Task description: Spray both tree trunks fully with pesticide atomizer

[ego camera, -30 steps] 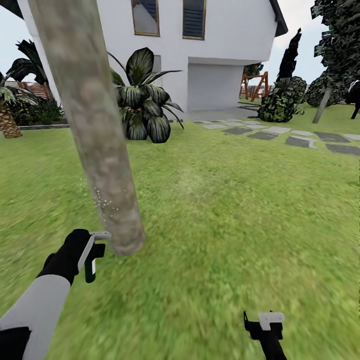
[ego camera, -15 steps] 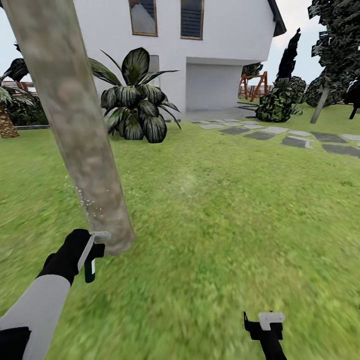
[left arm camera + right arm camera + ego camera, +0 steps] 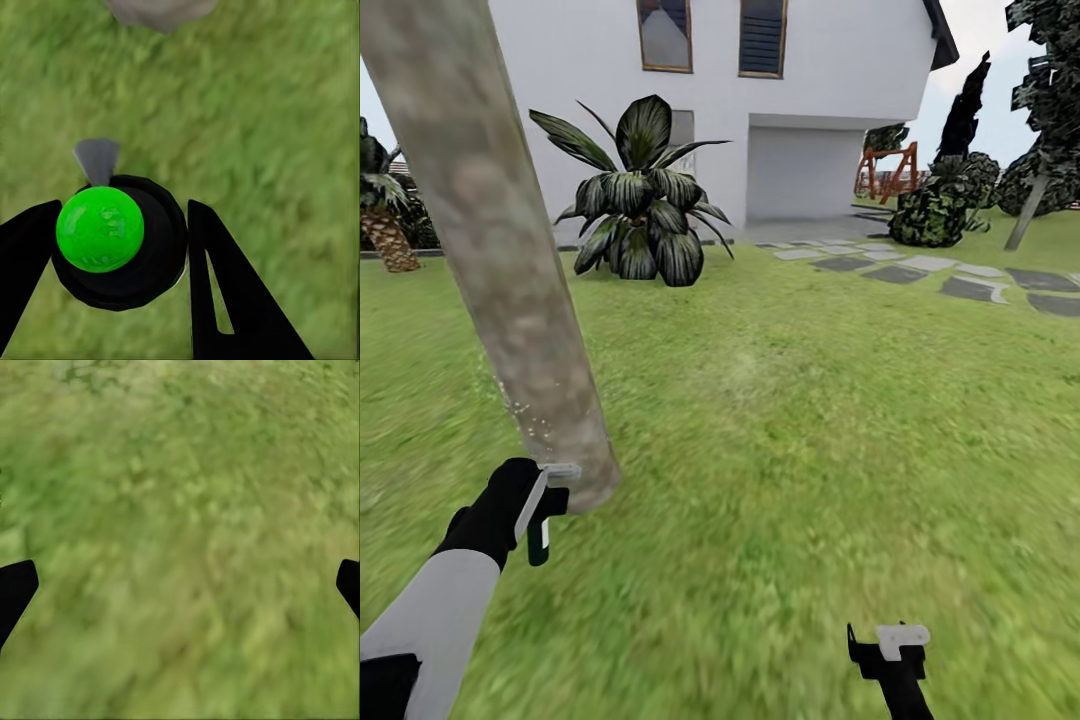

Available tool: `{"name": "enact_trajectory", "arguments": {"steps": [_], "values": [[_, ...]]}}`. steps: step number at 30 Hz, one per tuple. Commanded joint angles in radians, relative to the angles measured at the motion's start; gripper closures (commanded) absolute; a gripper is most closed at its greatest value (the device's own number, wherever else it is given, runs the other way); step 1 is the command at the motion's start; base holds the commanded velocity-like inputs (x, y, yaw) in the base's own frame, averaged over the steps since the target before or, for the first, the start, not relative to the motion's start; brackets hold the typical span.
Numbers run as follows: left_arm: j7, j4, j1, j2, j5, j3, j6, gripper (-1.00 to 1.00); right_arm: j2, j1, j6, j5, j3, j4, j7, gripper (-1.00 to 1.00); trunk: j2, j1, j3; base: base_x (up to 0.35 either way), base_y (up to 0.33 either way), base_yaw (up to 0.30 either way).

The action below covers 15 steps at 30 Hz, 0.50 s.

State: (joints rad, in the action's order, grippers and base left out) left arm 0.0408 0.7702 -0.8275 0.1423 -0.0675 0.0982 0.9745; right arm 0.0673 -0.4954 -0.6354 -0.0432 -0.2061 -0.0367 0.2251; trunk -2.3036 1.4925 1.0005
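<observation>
We look out over the lawn (image 3: 810, 420) of the garden toward a white house (image 3: 760, 110). A mottled grey-brown tree trunk (image 3: 490, 250) leans across the left of the head view, its base meeting the grass just beside the left gripper (image 3: 545, 505). Pale specks dot the lower bark near the base.

The left gripper is clamped on the pesticide atomizer (image 3: 120, 240) — in the left wrist view we see a black rounded body with a bright green cap between the two black fingers (image 3: 225, 292), both pressed to its sides. A small grey nozzle (image 3: 96, 159) points toward the trunk base, of which a grey sliver shows at the frame edge. In the head view the atomizer (image 3: 540, 535) appears as a dark piece hanging below the gripper, close to the trunk; we cannot tell whether it touches.

The right gripper (image 3: 890, 650) hangs low over the grass, well apart from the trunk. In the right wrist view its fingertips (image 3: 15, 589) sit at opposite frame edges with only lawn between them — spread wide, holding nothing.

Farther off: a broad-leaved dark plant (image 3: 640, 215) before the house, grey stepping stones (image 3: 950, 280) to the right, a palm with a scaly trunk (image 3: 385, 235) at far left.
</observation>
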Motion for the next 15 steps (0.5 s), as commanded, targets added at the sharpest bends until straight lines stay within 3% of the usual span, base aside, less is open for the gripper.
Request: {"name": "enact_trajectory", "arguments": {"steps": [1, 7, 15], "values": [[-0.003, 0.001, -0.001, -0.001, -0.007, 0.002, 0.004, 1.00, 0.000, 0.000, -0.001, -0.004, -0.009, 0.000, 0.005, -1.00, 0.000, 0.000, 0.001, 0.213, -0.213, 0.275], [-0.004, 0.001, -0.001, -0.001, -0.006, 0.001, 0.004, 1.00, 0.000, 0.000, -0.001, -0.003, -0.009, 0.001, 0.005, -1.00, 0.000, 0.000, 0.001, 0.214, -0.212, 0.274], [-0.004, 0.001, -0.001, -0.001, -0.006, 0.001, 0.004, 1.00, 0.000, 0.000, -0.001, -0.003, -0.008, 0.001, 0.005, -1.00, 0.000, 0.000, 0.001, 0.206, -0.215, 0.024]]}}
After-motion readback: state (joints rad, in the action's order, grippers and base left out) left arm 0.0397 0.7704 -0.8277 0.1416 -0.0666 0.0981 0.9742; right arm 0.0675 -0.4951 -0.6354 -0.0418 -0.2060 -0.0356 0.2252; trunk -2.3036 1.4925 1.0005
